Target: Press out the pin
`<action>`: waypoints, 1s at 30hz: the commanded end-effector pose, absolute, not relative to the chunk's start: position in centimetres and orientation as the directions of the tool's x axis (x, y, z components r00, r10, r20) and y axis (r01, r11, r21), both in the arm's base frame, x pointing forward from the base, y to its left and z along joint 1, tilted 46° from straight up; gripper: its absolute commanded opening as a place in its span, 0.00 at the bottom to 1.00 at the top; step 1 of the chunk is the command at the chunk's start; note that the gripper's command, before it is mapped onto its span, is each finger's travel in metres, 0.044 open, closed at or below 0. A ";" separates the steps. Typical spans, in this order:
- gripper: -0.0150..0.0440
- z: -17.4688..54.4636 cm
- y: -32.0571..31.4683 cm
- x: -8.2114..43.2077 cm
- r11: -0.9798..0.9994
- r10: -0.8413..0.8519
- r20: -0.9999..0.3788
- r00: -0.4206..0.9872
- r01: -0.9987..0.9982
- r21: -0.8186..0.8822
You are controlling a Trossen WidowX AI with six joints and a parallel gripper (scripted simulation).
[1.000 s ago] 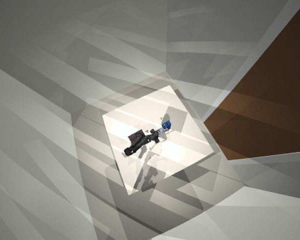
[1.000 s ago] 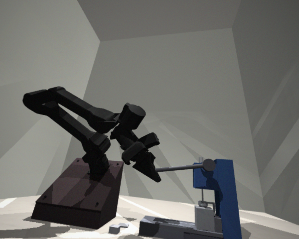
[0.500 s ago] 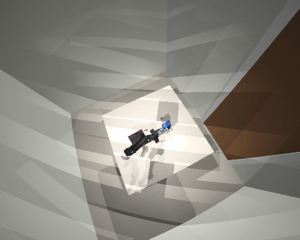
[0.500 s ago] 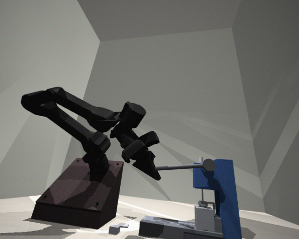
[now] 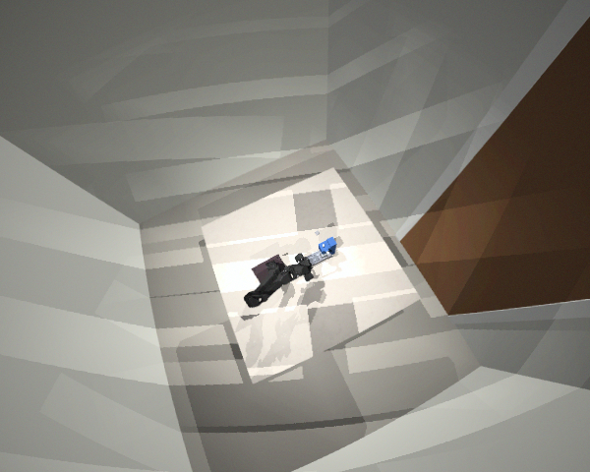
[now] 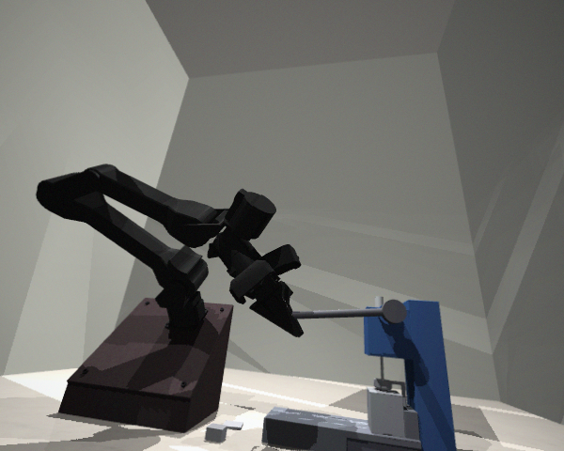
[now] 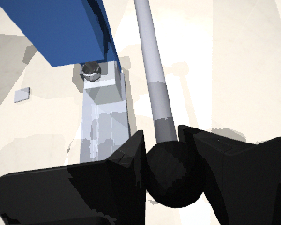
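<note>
My gripper (image 5: 309,262) (image 6: 294,320) (image 7: 160,133) is shut on the dark ball knob (image 7: 175,173) at the lever's end. The grey lever (image 6: 340,313) (image 7: 152,70) runs from it to the pivot on the blue press (image 5: 327,246) (image 6: 430,359) (image 7: 56,28); it is nearly level, its knob end slightly lower. The pale grey block (image 6: 385,412) (image 7: 105,92) stands upright on the press bed (image 6: 316,423) (image 7: 103,127), against the post side. The thin punch rod (image 6: 381,367) (image 7: 91,70) comes down to a dark round piece at the block's top. The pin and cup cannot be made out.
A small grey cube (image 6: 215,432) and a flat pale piece (image 6: 234,425) lie between the arm's base and the bed. A small pale square (image 5: 317,232) (image 7: 22,95) lies beside the press. The arm's dark maroon base (image 6: 141,359) stands opposite the press.
</note>
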State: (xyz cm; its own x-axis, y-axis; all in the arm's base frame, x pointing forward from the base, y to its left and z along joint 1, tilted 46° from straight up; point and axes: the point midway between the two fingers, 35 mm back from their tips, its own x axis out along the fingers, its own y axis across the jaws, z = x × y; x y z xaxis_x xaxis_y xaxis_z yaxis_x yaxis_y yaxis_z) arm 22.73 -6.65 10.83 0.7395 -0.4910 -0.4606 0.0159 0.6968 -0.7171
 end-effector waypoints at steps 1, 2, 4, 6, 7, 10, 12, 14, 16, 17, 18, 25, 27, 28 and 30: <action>0.25 11.1 -6.2 22.9 0.701 -0.477 -0.459 0.750 0.010 -0.713; 0.25 11.1 -6.2 22.9 0.701 -0.477 -0.459 0.750 0.010 -0.713; 0.25 11.2 -6.2 22.9 0.702 -0.477 -0.459 0.750 0.010 -0.713; 0.25 11.2 -6.1 22.9 0.702 -0.477 -0.459 0.750 0.010 -0.713; 0.25 11.2 -6.1 22.9 0.702 -0.477 -0.459 0.750 0.010 -0.713; 0.25 11.3 -6.0 22.8 0.702 -0.477 -0.459 0.750 0.010 -0.713; 0.25 11.3 -6.0 22.8 0.702 -0.477 -0.459 0.750 0.010 -0.712; 0.25 11.4 -5.9 22.8 0.702 -0.477 -0.459 0.750 0.010 -0.712; 0.25 11.4 -5.9 22.8 0.702 -0.477 -0.459 0.750 0.010 -0.712; 0.25 11.4 -5.9 22.8 0.702 -0.477 -0.459 0.750 0.010 -0.712; 0.25 11.5 -5.8 22.8 0.702 -0.477 -0.459 0.750 0.010 -0.712; 0.25 11.6 -5.7 22.8 0.702 -0.477 -0.459 0.750 0.010 -0.712; 0.25 11.7 -5.6 22.8 0.702 -0.477 -0.459 0.750 0.010 -0.712; 0.25 11.7 -5.6 22.8 0.702 -0.477 -0.459 0.750 0.010 -0.712; 0.25 11.7 -5.6 22.8 0.702 -0.477 -0.459 0.750 0.010 -0.712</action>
